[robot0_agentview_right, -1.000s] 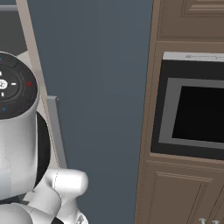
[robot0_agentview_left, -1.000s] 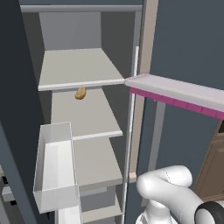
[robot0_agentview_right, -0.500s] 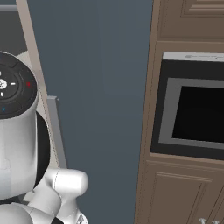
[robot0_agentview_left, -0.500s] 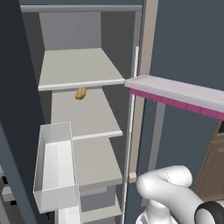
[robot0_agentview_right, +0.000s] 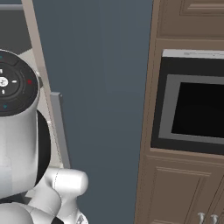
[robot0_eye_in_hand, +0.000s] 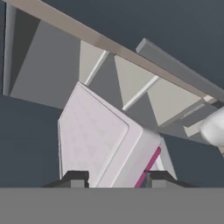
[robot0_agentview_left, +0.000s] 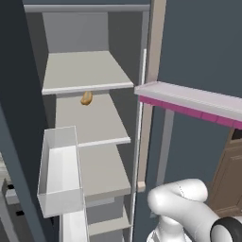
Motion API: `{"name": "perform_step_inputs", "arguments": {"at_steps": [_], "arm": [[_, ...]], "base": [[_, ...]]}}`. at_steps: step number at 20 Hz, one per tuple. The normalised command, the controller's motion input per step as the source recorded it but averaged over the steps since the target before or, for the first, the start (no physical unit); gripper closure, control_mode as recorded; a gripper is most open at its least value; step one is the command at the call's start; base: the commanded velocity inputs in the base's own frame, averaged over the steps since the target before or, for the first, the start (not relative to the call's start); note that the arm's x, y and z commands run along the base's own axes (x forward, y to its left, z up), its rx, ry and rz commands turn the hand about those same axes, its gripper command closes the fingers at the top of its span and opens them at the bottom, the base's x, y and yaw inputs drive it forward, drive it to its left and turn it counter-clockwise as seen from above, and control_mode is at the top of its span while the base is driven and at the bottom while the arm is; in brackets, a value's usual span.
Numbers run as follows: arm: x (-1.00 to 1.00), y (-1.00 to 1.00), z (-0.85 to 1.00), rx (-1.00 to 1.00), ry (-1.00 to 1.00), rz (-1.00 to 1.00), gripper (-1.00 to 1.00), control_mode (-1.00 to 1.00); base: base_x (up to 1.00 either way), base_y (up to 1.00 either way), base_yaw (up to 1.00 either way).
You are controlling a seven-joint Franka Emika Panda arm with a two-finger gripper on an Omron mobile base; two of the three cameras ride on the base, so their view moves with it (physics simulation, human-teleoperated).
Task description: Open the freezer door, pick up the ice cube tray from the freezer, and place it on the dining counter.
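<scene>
— Well, what was seen of the room and its surfaces?

— The freezer (robot0_agentview_left: pixel 90 118) was shown open, grey inside, with pale grey shelves (robot0_agentview_left: pixel 85 71) stacked one above another. A small orange-brown lump (robot0_agentview_left: pixel 86 98) was seen on the second shelf from the top. Clear bins (robot0_agentview_left: pixel 59 170) were seen at the lower left on the inside of the freezer door (robot0_agentview_left: pixel 19 142). In the right base view a plain slate-blue door (robot0_agentview_right: pixel 100 109) was shown beside brown cabinets (robot0_agentview_right: pixel 175 188) with a built-in oven (robot0_agentview_right: pixel 197 109).

— And the ice cube tray?

— The ice cube tray (robot0_agentview_left: pixel 189 101) was held in the air outside the freezer, in front of the slate-blue panel, lying flat with its pale top upward and its magenta side facing the camera. Its long axis was seen running from the freezer's right edge off to the right.

— The jaws?

— In the hand view the jaws (robot0_eye_in_hand: pixel 116 177) were seen pinching the near end of the tray (robot0_eye_in_hand: pixel 105 140), one finger at each side.
</scene>
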Motion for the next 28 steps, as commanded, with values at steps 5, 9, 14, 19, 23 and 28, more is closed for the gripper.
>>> {"name": "perform_step_inputs", "arguments": {"at_steps": [5, 9, 14, 19, 23, 28], "arm": [[0.00, 0.00, 0.00, 0.00, 0.00, 0.00, 1.00, 1.00], [0.00, 0.00, 0.00, 0.00, 0.00, 0.00, 1.00, 1.00], [0.00, 0.00, 0.00, 0.00, 0.00, 0.00, 1.00, 1.00], [0.00, 0.00, 0.00, 0.00, 0.00, 0.00, 1.00, 1.00], [0.00, 0.00, 0.00, 0.00, 0.00, 0.00, 1.00, 1.00], [0.00, 0.00, 0.00, 0.00, 0.00, 0.00, 1.00, 1.00]], "base": [[-0.61, -0.22, -0.02], [-0.51, -0.54, 0.00], [-0.50, -0.67, 0.00], [-0.53, -0.60, 0.05], [-0.54, -0.60, 0.18], [-0.51, -0.44, 0.20]]}}
